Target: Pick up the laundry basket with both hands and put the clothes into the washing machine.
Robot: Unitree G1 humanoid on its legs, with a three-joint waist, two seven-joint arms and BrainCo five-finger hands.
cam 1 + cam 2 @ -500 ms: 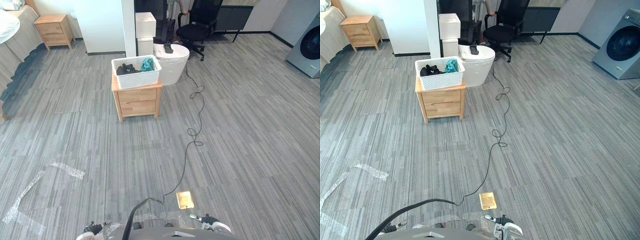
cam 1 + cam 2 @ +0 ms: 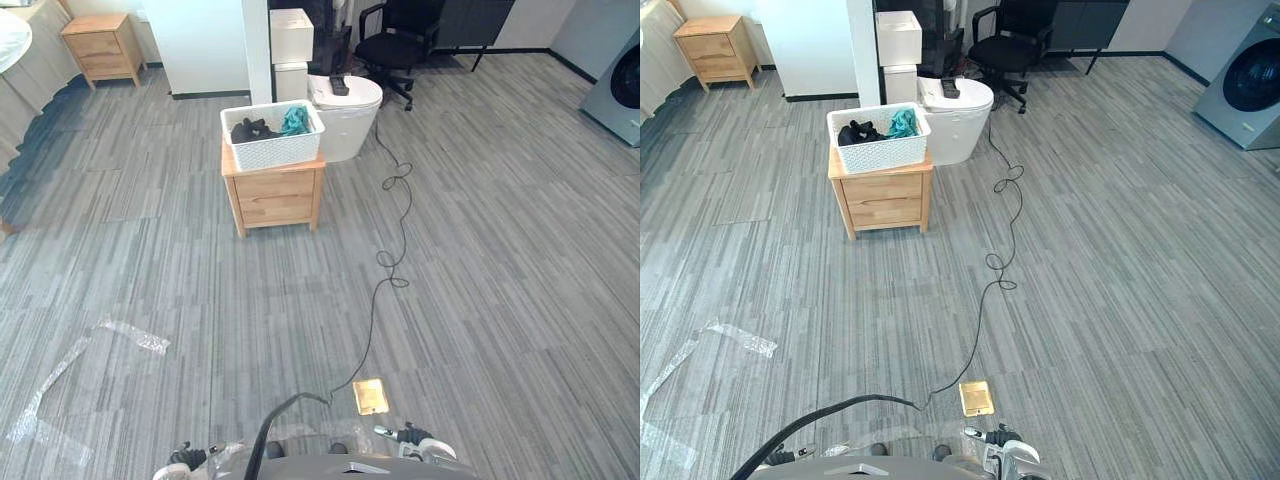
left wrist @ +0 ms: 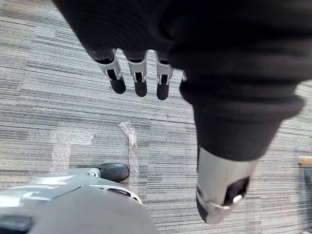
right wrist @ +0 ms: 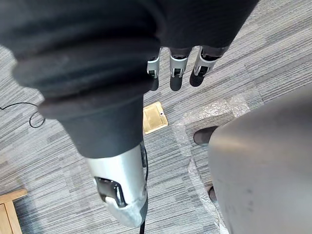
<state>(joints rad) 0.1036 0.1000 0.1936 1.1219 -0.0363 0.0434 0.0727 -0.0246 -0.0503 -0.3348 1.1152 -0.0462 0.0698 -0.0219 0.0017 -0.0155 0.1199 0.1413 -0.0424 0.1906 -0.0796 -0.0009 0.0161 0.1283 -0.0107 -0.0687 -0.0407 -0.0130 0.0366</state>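
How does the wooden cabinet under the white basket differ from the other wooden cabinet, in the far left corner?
The near cabinet carries the white laundry basket; the far cabinet has a bare wooden top. The near cabinet stands alone on the open floor; the far cabinet stands beside the bed, close to the wall. Both are of light wood, with two drawers and short legs.

A furnished, home-like room: a bed with a beige skirt [image 2: 22, 95] at far left beside a small wooden nightstand [image 2: 98, 45], a grey front-loading washing machine [image 2: 1245, 75] at far right, a black office chair [image 2: 400, 40] and grey striped carpet floor [image 2: 500, 250].
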